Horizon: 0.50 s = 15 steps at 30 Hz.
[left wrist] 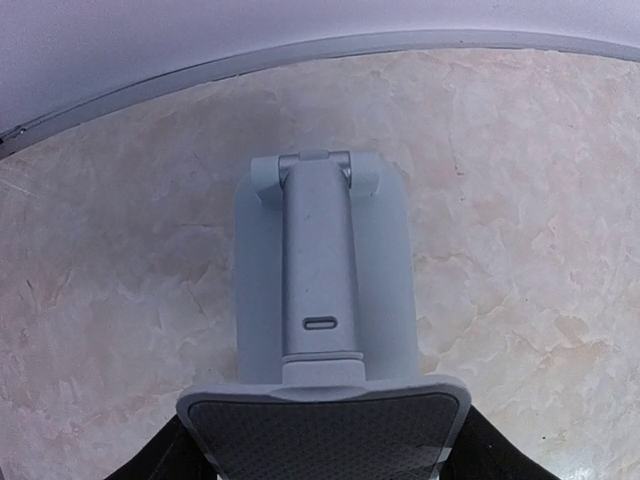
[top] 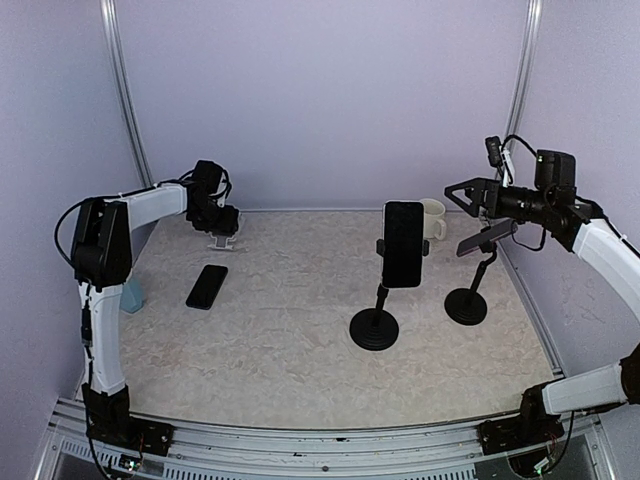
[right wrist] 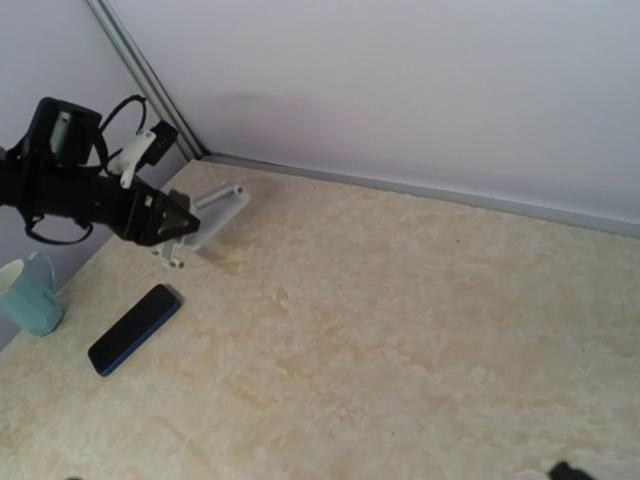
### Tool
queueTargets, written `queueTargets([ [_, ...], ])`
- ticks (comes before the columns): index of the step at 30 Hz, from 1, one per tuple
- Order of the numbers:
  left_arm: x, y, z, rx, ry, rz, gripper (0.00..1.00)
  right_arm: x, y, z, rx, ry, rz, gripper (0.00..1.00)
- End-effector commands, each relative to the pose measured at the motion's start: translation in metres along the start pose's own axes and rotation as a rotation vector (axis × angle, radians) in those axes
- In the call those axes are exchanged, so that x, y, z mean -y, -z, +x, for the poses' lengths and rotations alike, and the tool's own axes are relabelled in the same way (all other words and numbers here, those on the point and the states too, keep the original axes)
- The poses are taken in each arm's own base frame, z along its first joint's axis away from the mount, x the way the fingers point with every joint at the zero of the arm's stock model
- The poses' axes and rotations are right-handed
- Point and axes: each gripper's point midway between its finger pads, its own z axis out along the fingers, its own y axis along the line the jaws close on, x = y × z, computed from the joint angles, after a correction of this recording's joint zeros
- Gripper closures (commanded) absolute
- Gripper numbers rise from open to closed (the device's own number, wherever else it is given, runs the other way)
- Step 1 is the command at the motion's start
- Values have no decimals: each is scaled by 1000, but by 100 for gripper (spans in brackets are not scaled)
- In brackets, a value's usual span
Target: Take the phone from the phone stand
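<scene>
A black phone [top: 403, 243] stands upright in a black stand [top: 374, 328] at mid table. A second dark phone [top: 487, 237] lies tilted on another black stand [top: 466, 305] at the right. My right gripper [top: 458, 192] hovers just above and behind that phone, open and empty; its fingers barely show in its own wrist view. My left gripper [top: 222, 226] at the back left is shut on a grey phone stand [left wrist: 322, 290], its fingers [left wrist: 170, 455] clasping the padded plate. A third phone [top: 207, 286] lies flat on the table and shows in the right wrist view [right wrist: 135, 328].
A cream mug [top: 433, 218] stands behind the middle stand. A teal cup [top: 131, 295] sits by the left arm, also in the right wrist view [right wrist: 30, 295]. Walls enclose the back and both sides of the table.
</scene>
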Motion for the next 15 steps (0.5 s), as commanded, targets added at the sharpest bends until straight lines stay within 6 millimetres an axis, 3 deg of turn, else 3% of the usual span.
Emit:
queueTargets([
  [1,-25,-3,-16,28,25,16,68,-12,9,-15,27,41,-8,0],
  [15,-25,-40,-1,-19,11,39,65,-21,13,-18,22,47,-34,0],
])
